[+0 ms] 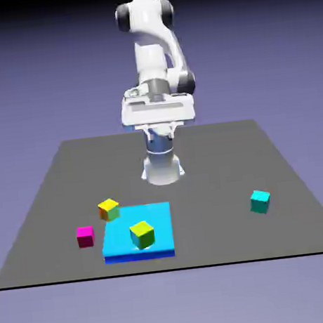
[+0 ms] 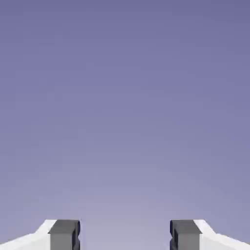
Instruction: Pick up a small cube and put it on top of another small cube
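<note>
Several small cubes lie on the dark grey table (image 1: 213, 158). A yellow-green cube (image 1: 141, 234) rests on a flat blue slab (image 1: 155, 218). A yellow-orange cube (image 1: 108, 209) stands just off the slab's far left corner. A magenta cube (image 1: 84, 236) sits to the slab's left, and a teal cube (image 1: 260, 200) is alone toward the exterior view's right. My gripper (image 1: 159, 126) hangs high above the table's far part, well away from every cube. In the hand view the gripper (image 2: 125, 237) is open, with only the backdrop between its fingertips (image 2: 64, 235).
The robot's white base (image 1: 163, 170) stands on the table behind the slab. The table's front edge runs just below the slab and the cubes.
</note>
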Controlling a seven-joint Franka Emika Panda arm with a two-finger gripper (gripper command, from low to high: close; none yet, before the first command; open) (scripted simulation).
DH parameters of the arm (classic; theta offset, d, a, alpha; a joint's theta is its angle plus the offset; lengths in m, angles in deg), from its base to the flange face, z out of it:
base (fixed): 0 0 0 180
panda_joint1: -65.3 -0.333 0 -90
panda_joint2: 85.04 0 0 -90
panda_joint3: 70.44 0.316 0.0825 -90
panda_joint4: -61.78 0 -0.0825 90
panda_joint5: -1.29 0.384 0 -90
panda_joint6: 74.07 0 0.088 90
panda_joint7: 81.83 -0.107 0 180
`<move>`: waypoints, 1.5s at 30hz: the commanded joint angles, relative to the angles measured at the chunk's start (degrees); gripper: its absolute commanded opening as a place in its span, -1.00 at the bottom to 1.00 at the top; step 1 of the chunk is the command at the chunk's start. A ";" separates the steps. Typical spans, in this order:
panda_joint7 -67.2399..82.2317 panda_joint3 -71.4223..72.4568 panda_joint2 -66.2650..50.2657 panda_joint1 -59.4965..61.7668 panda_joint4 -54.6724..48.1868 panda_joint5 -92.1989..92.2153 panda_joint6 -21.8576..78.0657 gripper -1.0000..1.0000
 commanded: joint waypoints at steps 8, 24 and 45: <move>-11.87 -2.81 -16.61 10.20 -8.62 6.09 10.18 0.00; -33.89 -8.03 -47.43 29.11 -24.60 17.39 29.06 0.00; -14.08 -7.37 -40.39 9.77 -30.66 6.26 43.69 -1.00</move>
